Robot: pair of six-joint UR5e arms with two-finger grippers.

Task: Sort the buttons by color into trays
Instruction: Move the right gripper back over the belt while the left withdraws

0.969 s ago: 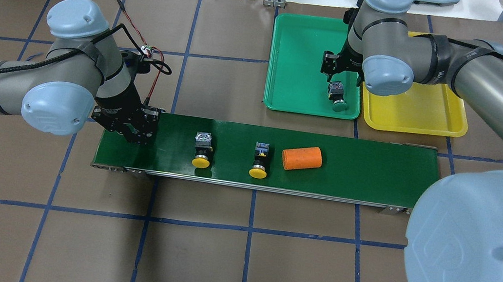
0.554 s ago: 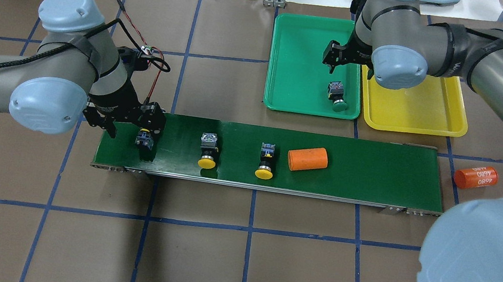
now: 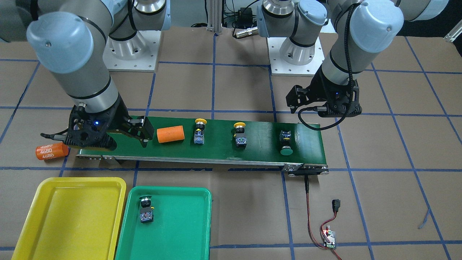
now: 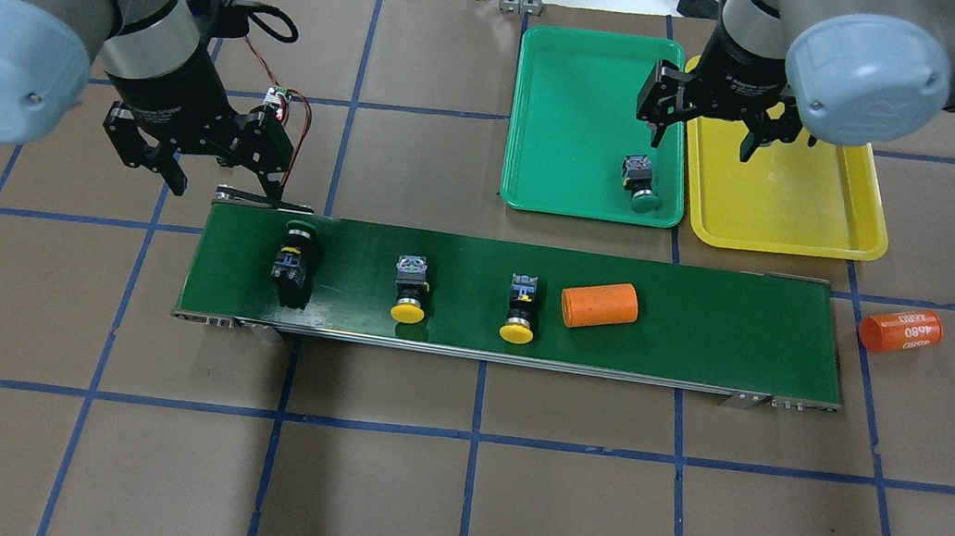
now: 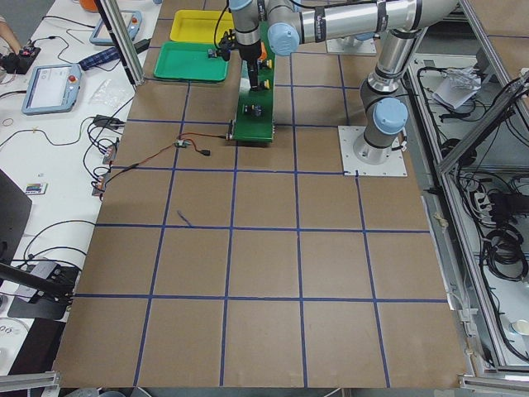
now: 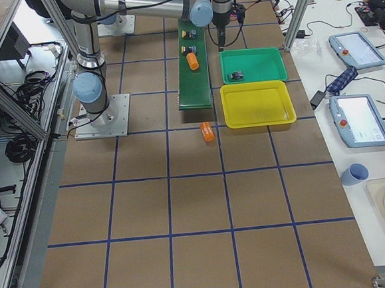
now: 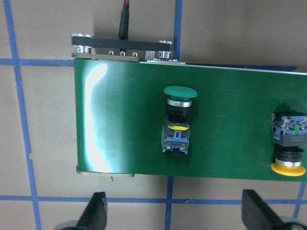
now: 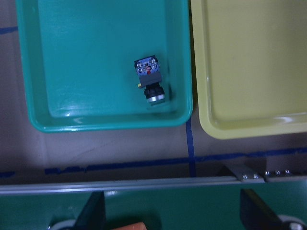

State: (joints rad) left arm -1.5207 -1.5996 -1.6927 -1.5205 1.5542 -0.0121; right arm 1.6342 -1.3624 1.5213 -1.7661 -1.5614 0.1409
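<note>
**Item 1, left gripper (image 4: 220,168).** We find it raised and drawn back past the far edge of the conveyor belt (image 4: 711,338), at the belt's left end. Its jaws are spread and hold nothing. A second ago it sat low on that end.

**Item 2, green button (image 4: 292,256).** It now lies on its side where that gripper was, cap toward the belt's far edge. We judge it freshly set down, a new piece in the queue.

**Item 3, first yellow button (image 4: 411,289), second yellow button (image 4: 520,310), orange cylinder (image 4: 599,305).** All three have shifted toward the robot's right since then, so we take the belt to be running.

**Item 4, right gripper (image 4: 704,132).** It has risen from the green tray (image 4: 565,112) with jaws spread and empty. It hangs high over the trays' near side, about where the green tray meets the yellow tray (image 4: 786,199).

**Item 5, sorted green button (image 4: 639,181).** It lies on its side in the green tray's near right corner, close to the rim. The yellow tray holds no button yet. We count one of four sorted.

**Clearances.**
- Both yellow caps lie near the belt's near edge.
- The orange cylinder sits just beside the second yellow button, leaving scant finger room on that side.
- The belt lies open beyond the cylinder.
- The marked cylinder (image 4: 900,331) rests on the table, apart from the belt's right end.
</note>
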